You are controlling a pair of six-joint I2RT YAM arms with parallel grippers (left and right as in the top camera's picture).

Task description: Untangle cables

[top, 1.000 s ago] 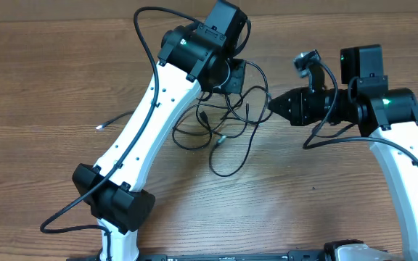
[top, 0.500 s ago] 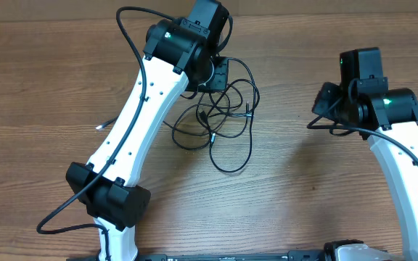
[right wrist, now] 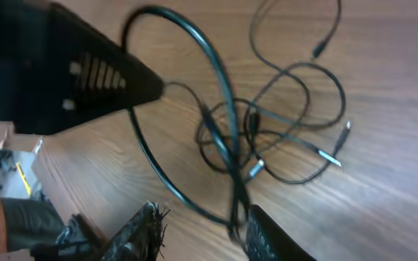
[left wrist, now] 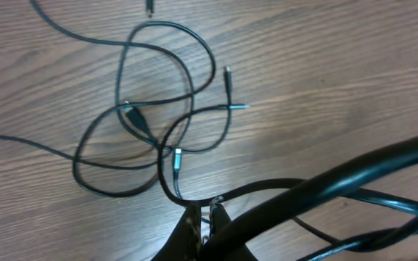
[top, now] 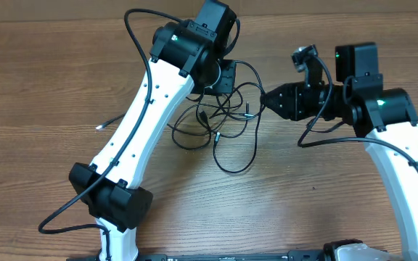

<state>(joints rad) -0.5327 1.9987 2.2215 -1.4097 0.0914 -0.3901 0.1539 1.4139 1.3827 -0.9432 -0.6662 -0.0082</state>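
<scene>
Left gripper (left wrist: pixel 203 217): I read the jaws as closed tight at the bottom edge of the left wrist view. They pinch one strand of the cables (left wrist: pixel 138 120), which runs from the fingertips off to the right.
Right gripper (right wrist: pixel 207 233): The jaws stand partly apart and clamp nothing. In the right wrist view a blurred loop of cord runs down into the gap between the two fingers. I cannot tell whether it touches either finger.
Cables, position: They form a loose tangle of thin black overlapping loops, lying partly on the wooden table (top: pixel 325 210) and partly hanging from the left gripper. From overhead the tangle sits between the two grippers, with its upper strands reaching the left gripper and its widest loop trailing toward the near side.
Plug ends (left wrist: pixel 239 106): I count several metal-tipped plugs within the loops. One points outward at the edge of the tangle.
View quality: The right wrist picture is smeared, so I cannot resolve fine detail there.
</scene>
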